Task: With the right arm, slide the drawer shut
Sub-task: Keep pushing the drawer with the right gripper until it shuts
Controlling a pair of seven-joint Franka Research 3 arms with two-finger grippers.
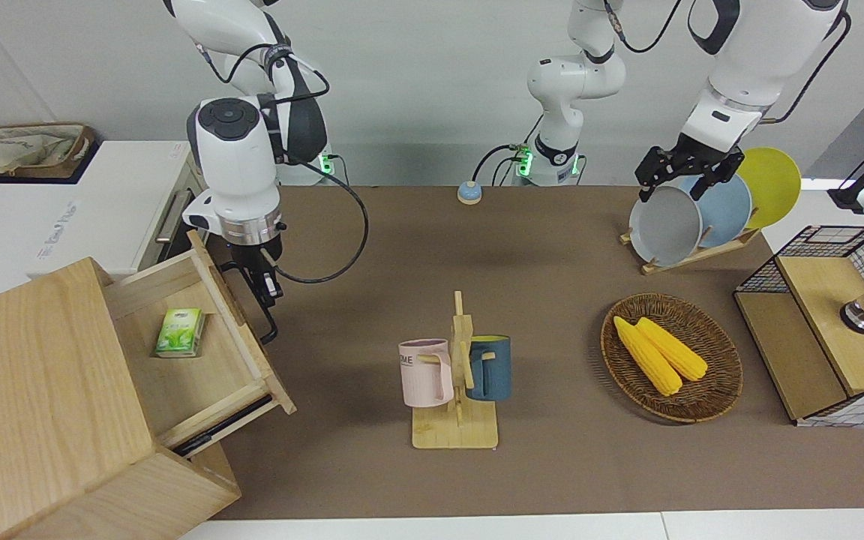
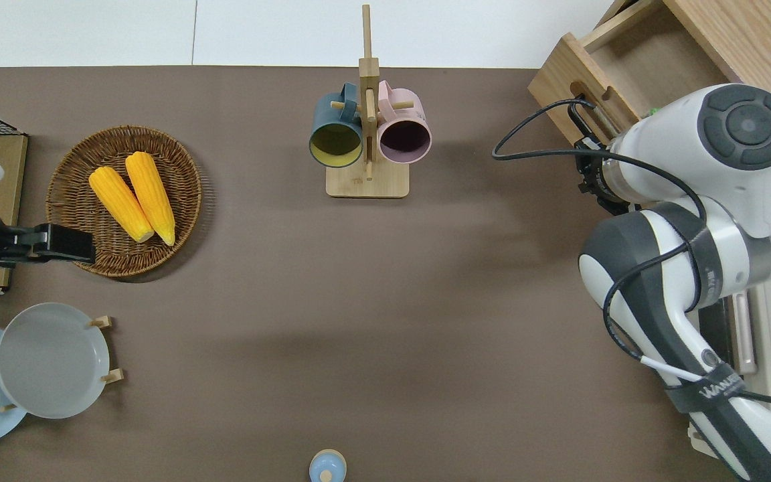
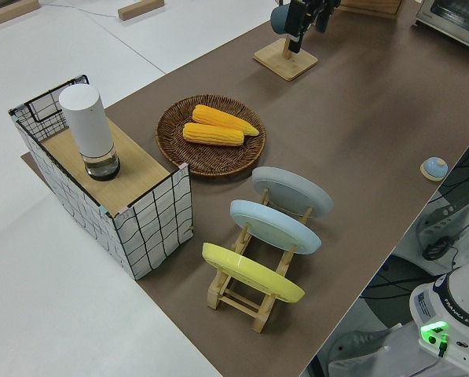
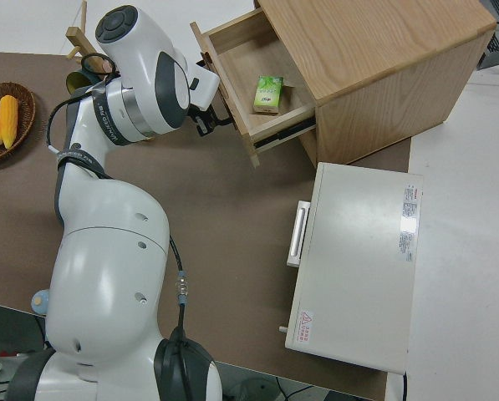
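Drawer: the wide, shallow light-wood drawer [image 1: 199,352] stood pulled well out of the big pale wooden cabinet [image 1: 42,405] at the right arm's end of the table, its front panel facing the brown table mat [image 1: 522,300].
Handle: a black metal loop handle [image 1: 271,326] sat on the outside of that front panel.
Contents: a small green carton [image 1: 179,332] lay flat on the drawer floor, near the middle.
Right gripper: the black two-finger right gripper [image 1: 261,281] hung at the drawer's front panel, right by the loop handle; whether it touched the handle could not be told.
Right fingers: their spread could not be told, the wrist and cable covering them in most views.
Left arm: parked, with the left gripper [image 1: 683,169] raised and its fingers spread apart, holding nothing.
Oven: a white toaster oven with a silver bar handle [image 4: 353,267] stood just beside the cabinet, nearer to the robots.
Mug stand: a wooden rack [image 1: 456,390] mid-table carried a pink mug [image 1: 424,373] and a dark blue mug [image 1: 490,367].
Basket: a round wicker basket [image 1: 717,390] held two yellow corn cobs [image 1: 661,354].
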